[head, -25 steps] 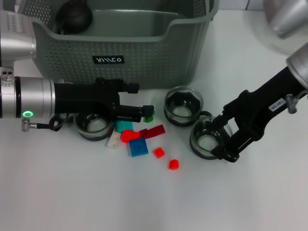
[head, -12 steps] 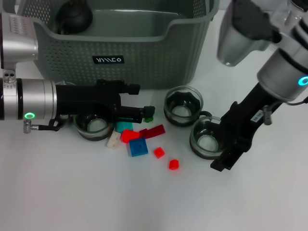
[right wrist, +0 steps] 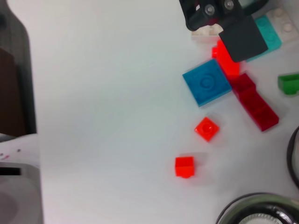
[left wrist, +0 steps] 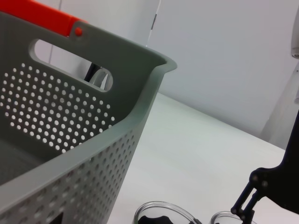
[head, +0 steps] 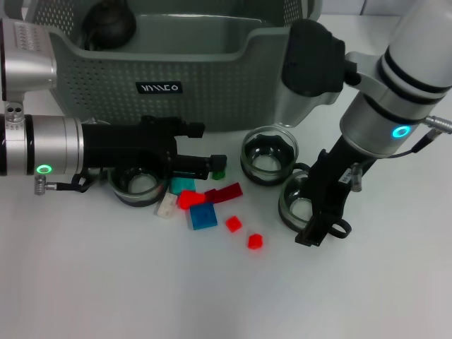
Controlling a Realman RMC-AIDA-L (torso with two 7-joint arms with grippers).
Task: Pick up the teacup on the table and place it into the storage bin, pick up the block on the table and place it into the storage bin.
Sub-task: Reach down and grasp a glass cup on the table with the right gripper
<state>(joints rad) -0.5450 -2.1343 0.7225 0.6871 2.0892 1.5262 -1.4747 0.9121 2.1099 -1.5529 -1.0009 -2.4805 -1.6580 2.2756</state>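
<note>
Right gripper (head: 316, 227) straddles the rim of a glass teacup (head: 302, 205) just before the storage bin (head: 176, 56), grip unclear, while left gripper (head: 212, 167), open and empty, hovers over the blocks.

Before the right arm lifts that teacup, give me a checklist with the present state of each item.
1. Right gripper at the rightmost teacup, fingers at its rim: ok.
2. Firm grip on the cup: cannot tell.
3. Cup off the table: not ok, it sits there.
4. Storage bin has open space inside: ok.
5. Second teacup stands close beside it, risk of a knock: not ok.
6. Left gripper low over the blocks, apart from the right: ok.
</note>
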